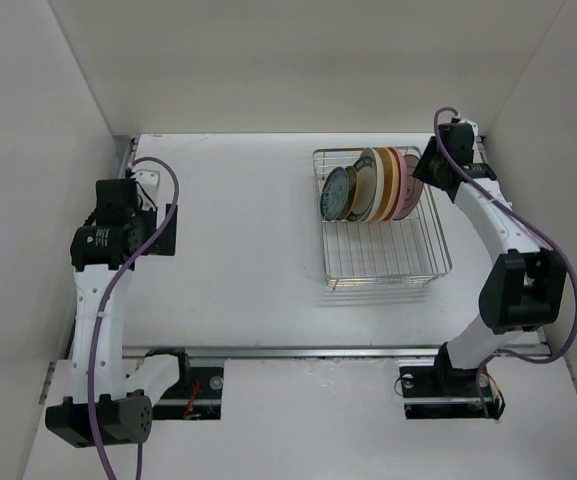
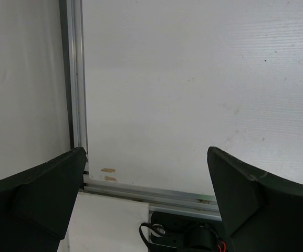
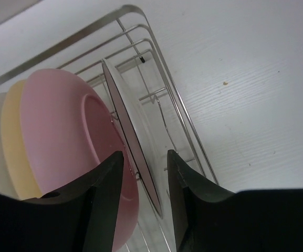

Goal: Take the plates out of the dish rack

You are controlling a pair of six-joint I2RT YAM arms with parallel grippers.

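**Dish rack**: stands on table. Near half of rack is bare wire. Wire side walls intact as far as seen.

**Plates:** all in rack's far half, stood on edge and packed in 1 row across the rack. From rack's left side:
- small teal-blue plate
- cream plate
- orange-yellow plate
- pink plate
- 1 thin plate, dusky-pink face, pale back, last in the row and nearest rack's right wall

Exact count btw the teal-blue and cream plates cannot be told from the top view. The thin plate leans slightly off the pink plate, and rack wire shows behind it.

**R gripper**: at rack's far right corner, over the right end of the row.
- Jaws partway in, neither wide nor closed, set astride the thin plate's rim.
- 1 finger is on the pink-plate side of that rim. The other finger is on the rack-wall side.
- A gap shows btw the rim and the wall-side finger, so the plate is not clamped.
- Contact on the pink-plate side: cannot tell.

**L gripper**: well to the left of rack, over bare table.
- Jaws at full spread, holding nothing.
- Its wrist view shows an aluminium rail along the table edge, with 2 small tan marks just beside the rail.
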